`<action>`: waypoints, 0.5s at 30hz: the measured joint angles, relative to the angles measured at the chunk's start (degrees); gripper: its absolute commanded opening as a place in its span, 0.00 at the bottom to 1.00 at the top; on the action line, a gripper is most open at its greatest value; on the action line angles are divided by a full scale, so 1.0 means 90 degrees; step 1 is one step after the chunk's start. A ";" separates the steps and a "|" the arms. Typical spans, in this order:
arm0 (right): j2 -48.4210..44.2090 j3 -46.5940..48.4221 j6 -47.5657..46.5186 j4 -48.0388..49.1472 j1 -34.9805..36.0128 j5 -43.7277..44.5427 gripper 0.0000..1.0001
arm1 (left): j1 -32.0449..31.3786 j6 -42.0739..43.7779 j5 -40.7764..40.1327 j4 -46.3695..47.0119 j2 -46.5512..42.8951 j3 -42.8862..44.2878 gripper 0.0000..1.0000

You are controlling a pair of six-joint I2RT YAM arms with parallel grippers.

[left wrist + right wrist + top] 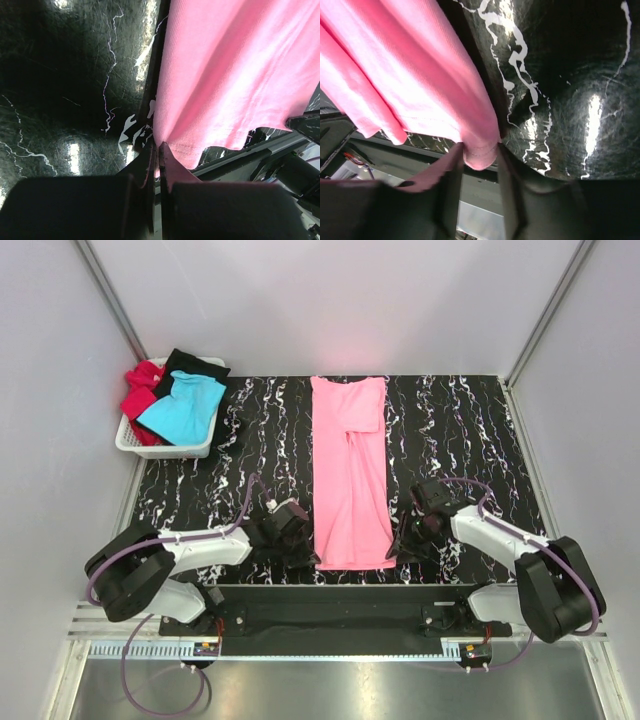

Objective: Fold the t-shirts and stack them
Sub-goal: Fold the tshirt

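pink t-shirt (350, 475): lies flat at the middle of the table as a long narrow strip running from 12 to 6 o'clock. Creases show in its 12 o'clock half. How many layers it has cannot be told.
pink t-shirt, near hem: both 6 o'clock corners are between gripper fingers. In the wrist views the rest of the cloth runs out of frame.
left gripper (300, 545): at the strip's 7 o'clock corner. In the left wrist view (159, 150) the jaws are pressed together with a thin edge of pink cloth nipped between them.
right gripper (405, 545): at the strip's 5 o'clock corner. In the right wrist view (479, 150) a rounded wad of pink hem fills the gap and both fingers are closing on it.
fingertips, top view: hidden under the gripper bodies.
turquoise t-shirt (185, 408): crumpled on top of the heap in the basket.
red t-shirt (140, 400): at the 9 o'clock side of the basket, largely covered by the turquoise one.
black t-shirt (195, 363): draped over the basket's 12 o'clock rim, lower part hidden.
basket (160, 447): white plastic, at 10 o'clock on the table, well apart from the pink strip.
table (450, 430): black with white veining.
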 measured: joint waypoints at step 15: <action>0.0359 0.0291 -0.0010 -0.0095 0.0107 0.0049 0.00 | 0.0272 0.0257 0.0134 -0.0396 -0.0146 0.0121 0.00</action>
